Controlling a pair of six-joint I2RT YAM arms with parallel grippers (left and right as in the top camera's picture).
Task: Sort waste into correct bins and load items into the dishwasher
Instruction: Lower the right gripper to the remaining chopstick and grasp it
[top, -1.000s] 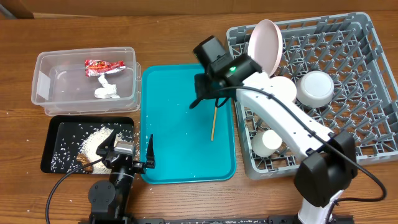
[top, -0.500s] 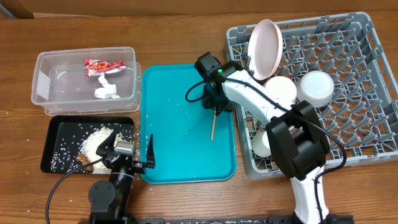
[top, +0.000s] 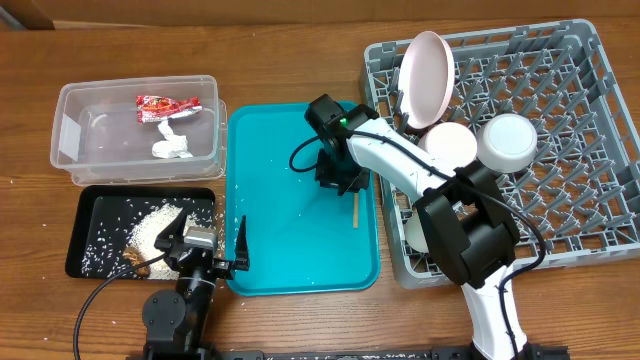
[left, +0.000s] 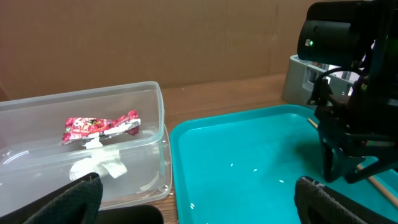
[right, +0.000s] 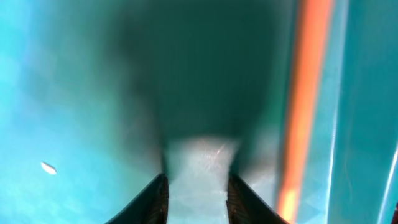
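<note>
- The right hand is down on the teal serving tray, low enough that its wrist camera gives mostly blur.
- One chopstick lies flat on that tray, close along the edge nearest the dish rack. Its long axis runs near-to-far, roughly parallel to that edge.
- The far end of the chopstick disappears under the right hand, and the near end pokes out toward the robot's base.
- From the wrist view the stick reads as an orange streak off to one side of the fingers, not in the gap between them. The grasp looks to me to be set slightly off line.
- The right hand's jaws are drawn in to a narrow gap, and I cannot tell whether they pinch anything (a pale blur fills the space).
- The left hand sits fully spread and empty by the tray's near left corner, well apart from the stick. So this is the right arm's job.
- I can find only one chopstick. The other may be under the arm or in the rack, but I can't say.
- Already in the rack are the plate, two bowls and the cup, which is partly hidden by the arm.
- The wrapper and napkin are in the clear tub, and the rice is in the black tray.
</note>
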